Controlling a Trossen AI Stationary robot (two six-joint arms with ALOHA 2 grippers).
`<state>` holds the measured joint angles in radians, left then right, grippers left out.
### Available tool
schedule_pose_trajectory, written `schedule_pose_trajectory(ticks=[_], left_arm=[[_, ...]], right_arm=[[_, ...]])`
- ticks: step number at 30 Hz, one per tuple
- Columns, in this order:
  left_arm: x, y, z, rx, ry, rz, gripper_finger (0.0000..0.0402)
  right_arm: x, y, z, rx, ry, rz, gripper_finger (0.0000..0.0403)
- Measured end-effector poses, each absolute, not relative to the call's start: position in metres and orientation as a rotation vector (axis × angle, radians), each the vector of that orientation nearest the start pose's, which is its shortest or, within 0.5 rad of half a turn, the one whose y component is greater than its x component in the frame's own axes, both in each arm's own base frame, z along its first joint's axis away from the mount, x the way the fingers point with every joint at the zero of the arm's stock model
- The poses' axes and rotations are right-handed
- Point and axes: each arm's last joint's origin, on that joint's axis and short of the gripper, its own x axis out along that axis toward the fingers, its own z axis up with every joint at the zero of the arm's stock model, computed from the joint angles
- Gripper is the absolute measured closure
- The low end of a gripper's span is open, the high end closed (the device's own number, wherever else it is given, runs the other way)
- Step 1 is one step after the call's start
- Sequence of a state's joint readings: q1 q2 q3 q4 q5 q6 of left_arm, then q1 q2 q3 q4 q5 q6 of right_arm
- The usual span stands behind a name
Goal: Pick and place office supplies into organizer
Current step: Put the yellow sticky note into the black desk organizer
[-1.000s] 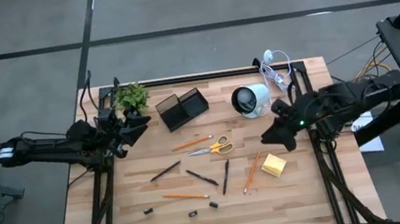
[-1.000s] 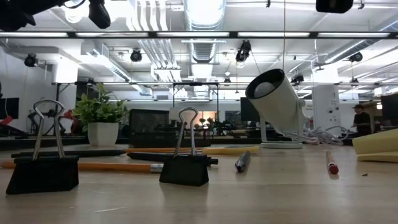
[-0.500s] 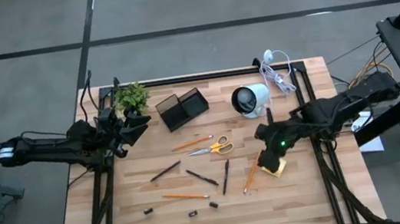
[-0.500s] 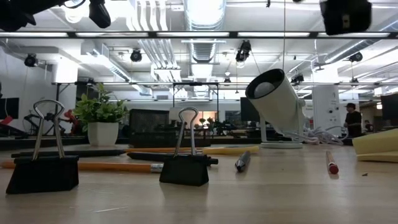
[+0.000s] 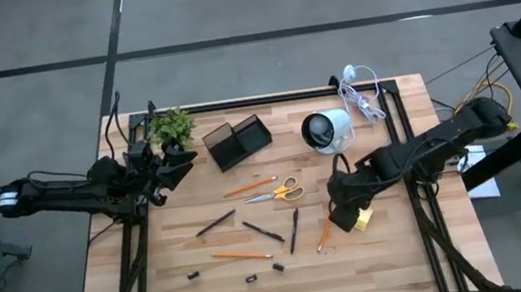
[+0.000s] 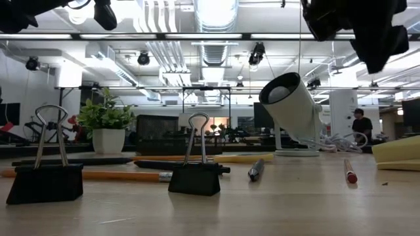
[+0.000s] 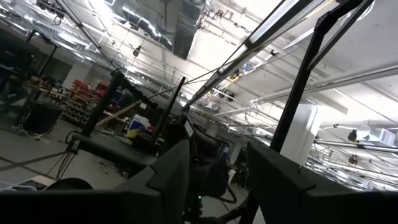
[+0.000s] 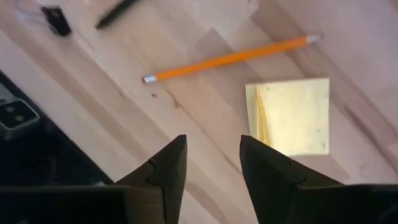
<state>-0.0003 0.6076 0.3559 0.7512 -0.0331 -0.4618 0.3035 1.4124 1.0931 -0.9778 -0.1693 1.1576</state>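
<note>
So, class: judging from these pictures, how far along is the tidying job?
Done: nothing; the organizer looks empty. In hand: the right gripper, open and empty, hovers by the sticky notes. Left: pencils, pens, scissors and clips all lie on the table. The left gripper waits near the plant.

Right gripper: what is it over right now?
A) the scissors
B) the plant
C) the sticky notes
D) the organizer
C: in the high view the right gripper hangs at the sticky notes, and its wrist view shows the yellow block just past its open fingers, with nothing held.
</note>
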Motion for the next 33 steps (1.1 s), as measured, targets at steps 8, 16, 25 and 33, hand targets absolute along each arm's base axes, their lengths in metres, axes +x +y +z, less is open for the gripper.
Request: schedule_pose_trajectory(ticks=[8,16,25,33], left_arm=[[0.143,0.001,0.296,-0.46,-0.483,-0.079,0.0256],[0.146,0.001,0.294,-0.463,-0.469,-0.076,0.0256],[0.147,0.001,0.295,-0.464,-0.469,-0.076,0.0256],[0.148,0.001,0.294,-0.465,-0.462,-0.075,0.0256]], right_arm=[[0.248,0.088,0.227,0.764,1.538,-0.393,0.0215],[0.26,0.092,0.199,0.668,1.632,-0.398,0.0192],[0.267,0.095,0.174,0.614,1.71,-0.435,0.0193],[0.268,0.094,0.165,0.555,1.704,-0.506,0.0193]])
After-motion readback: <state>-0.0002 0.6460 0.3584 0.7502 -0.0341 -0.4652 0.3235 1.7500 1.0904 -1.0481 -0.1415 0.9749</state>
